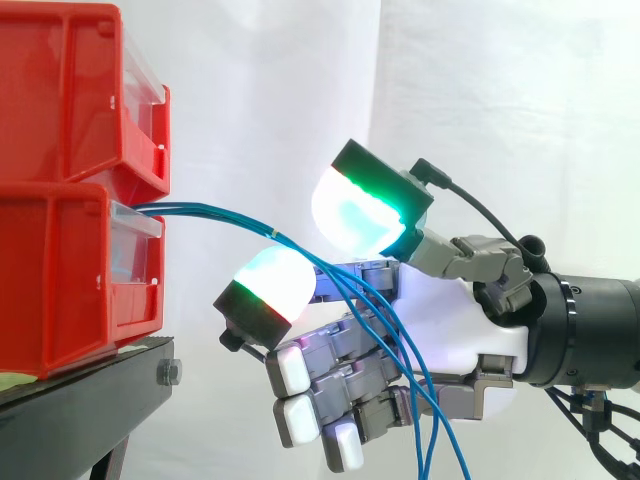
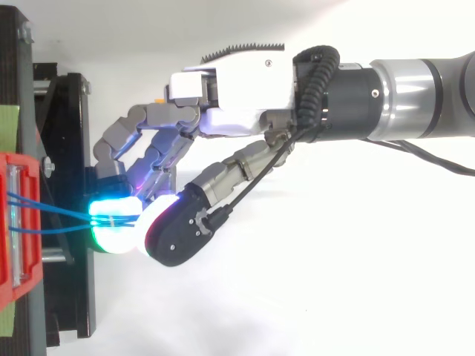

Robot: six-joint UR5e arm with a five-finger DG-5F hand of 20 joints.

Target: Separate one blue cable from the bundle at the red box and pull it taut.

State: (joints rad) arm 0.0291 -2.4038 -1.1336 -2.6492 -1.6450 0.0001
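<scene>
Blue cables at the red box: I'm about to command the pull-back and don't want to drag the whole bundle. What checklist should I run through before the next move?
1. One cable separated: not ok; several blue cables run together from the red box to the hand.
2. Hand's hold on a cable: cannot tell.
3. Tautness: not ok; beyond the hand the cables hang slack.
4. Cables leading into the box: ok; they emerge from its front.
5. Box seated on the black stand: ok.
</scene>
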